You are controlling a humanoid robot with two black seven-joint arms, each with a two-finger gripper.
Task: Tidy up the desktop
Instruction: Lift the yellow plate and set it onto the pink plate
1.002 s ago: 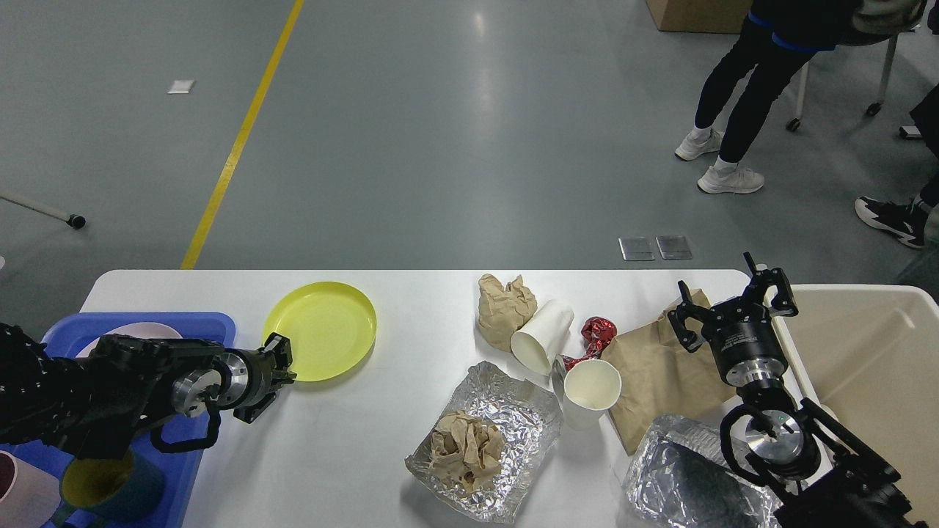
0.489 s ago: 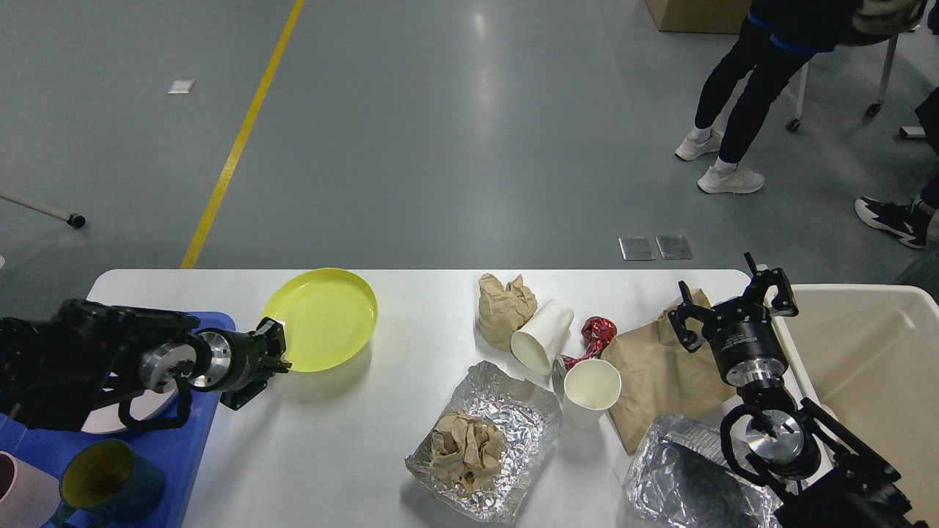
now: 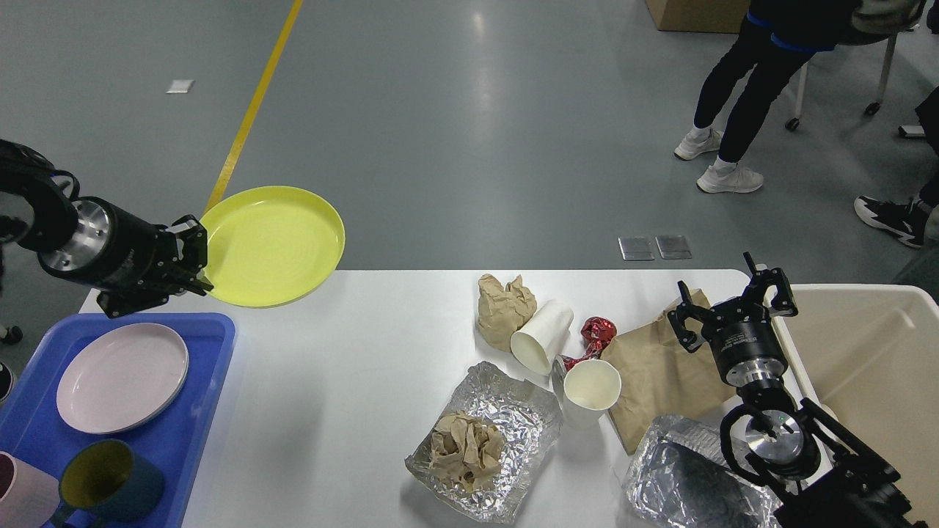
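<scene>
Left gripper [image 3: 196,265]: is being kept clenched on the near-left rim of the yellow plate [image 3: 273,246].
Yellow plate: is being held lifted clear of the desktop [image 3: 352,381], above its far-left corner, slightly tilted.
Right gripper [image 3: 733,304]: is being held with its fingers spread, grasping nothing, above the flat brown paper bag [image 3: 656,378] near the right edge.
Desktop: is being seen across the lower half of the view, with a blue tray [image 3: 194,411] overlapping its left edge and a beige bin [image 3: 866,367] just past its right edge.
Blue tray: is being occupied by a pink plate [image 3: 122,376], a dark teal mug [image 3: 110,488] and a pink cup [image 3: 22,499].
Centre of desktop: is being occupied by a crumpled brown paper ball [image 3: 505,306], a tipped-over white paper cup [image 3: 541,336], a red foil wrapper [image 3: 596,334] and an upright white paper cup [image 3: 591,392].
Near edge: a foil sheet [image 3: 513,418] is being weighed by a crumpled paper wad [image 3: 466,447]; a second foil piece [image 3: 689,477] is lying toward the near-right corner.
</scene>
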